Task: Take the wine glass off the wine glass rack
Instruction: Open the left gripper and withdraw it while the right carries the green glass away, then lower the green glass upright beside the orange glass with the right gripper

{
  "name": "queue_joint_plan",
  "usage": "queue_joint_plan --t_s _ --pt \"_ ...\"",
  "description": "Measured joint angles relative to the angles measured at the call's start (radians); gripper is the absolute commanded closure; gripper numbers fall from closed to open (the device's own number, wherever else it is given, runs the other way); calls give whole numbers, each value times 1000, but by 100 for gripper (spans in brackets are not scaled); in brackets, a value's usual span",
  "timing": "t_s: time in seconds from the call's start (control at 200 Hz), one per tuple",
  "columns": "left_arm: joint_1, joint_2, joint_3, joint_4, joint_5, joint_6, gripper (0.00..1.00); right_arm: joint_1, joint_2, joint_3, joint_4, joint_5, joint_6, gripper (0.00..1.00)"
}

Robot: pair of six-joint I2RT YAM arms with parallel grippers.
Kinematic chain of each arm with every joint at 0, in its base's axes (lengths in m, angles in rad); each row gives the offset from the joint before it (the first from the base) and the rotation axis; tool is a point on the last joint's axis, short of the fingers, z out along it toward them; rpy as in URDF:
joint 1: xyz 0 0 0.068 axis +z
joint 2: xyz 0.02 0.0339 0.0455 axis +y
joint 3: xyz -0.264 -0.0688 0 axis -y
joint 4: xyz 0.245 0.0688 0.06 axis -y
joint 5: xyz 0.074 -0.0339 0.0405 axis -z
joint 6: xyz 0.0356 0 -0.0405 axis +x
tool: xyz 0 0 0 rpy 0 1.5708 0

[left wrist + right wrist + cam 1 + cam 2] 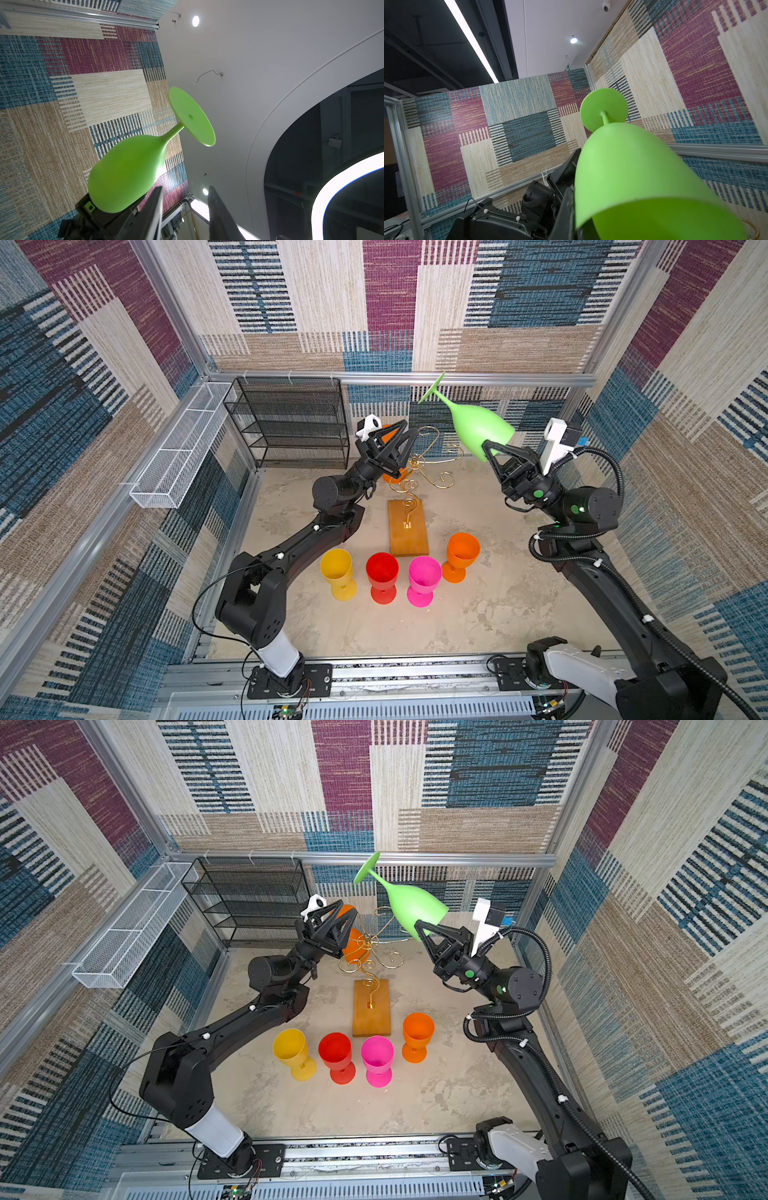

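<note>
Nearest the lens, in the right wrist view, the green wine glass [643, 176] fills the frame bowl-first, its foot pointing up and away. Left to right in both top views, we pass the white wire basket [174, 456] on the side wall and the black mesh shelf [291, 423] in the back corner, neither of them involved. Then comes the left gripper [409, 429], raised beside the crown of the wine glass rack [409, 531], its fingers spread with nothing between them. Behind it an orange hanging glass [355, 944] sits among the gold scroll arms. The rack's wooden base rests on the table [498, 614]. In front of it stand a yellow glass [337, 572], a red glass [382, 574], a pink glass [424, 576] and an orange standing glass [462, 551], all upright. Further right, the right gripper [488, 445] pinches the green glass by its rim, holding it tilted, high and clear of the wire. We judge a rim grip suits a glass hung foot-up. It needs righting before it is set down.
</note>
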Motion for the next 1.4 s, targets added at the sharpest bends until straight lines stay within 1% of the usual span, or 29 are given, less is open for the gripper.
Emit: queue_joint_plan --t_s 0.145,0.245,0.386,0.466,0.551,0.641,0.786,0.841,0.956,1.061,1.217,1.327,1.402 --pt "5 2 2 0 27 6 55 0 -38 185 -361 156 -163 100" --pt "11 12 21 -1 51 25 54 0 -37 312 -623 313 -259 100" --pt "27 7 48 -33 106 78 52 -14 16 464 -944 538 -357 100" --pt "37 -25 48 -94 141 137 51 -62 48 488 -1075 594 -390 100" --pt "45 -74 48 -183 181 213 51 -122 74 466 -1174 591 -406 100" --pt "58 -135 48 -280 211 305 51 -170 106 420 -1239 545 -414 100" --pt "87 -229 40 -435 246 445 50 -182 191 375 -1290 457 -436 100" --pt "100 -262 39 -493 257 494 50 -182 231 359 -1302 439 -452 100" --pt "115 -336 47 -644 264 636 49 -183 306 319 -1334 415 -481 100" --pt "121 -396 79 -819 272 780 48 -166 356 304 -1370 409 -508 100" --pt "129 -461 124 -1048 246 976 47 -95 410 330 -1412 416 -549 100" --pt "131 -483 138 -1155 225 1074 47 -43 460 372 -1449 459 -573 100" --pt "135 -490 138 -1208 216 1109 47 -18 494 391 -1477 481 -589 100"
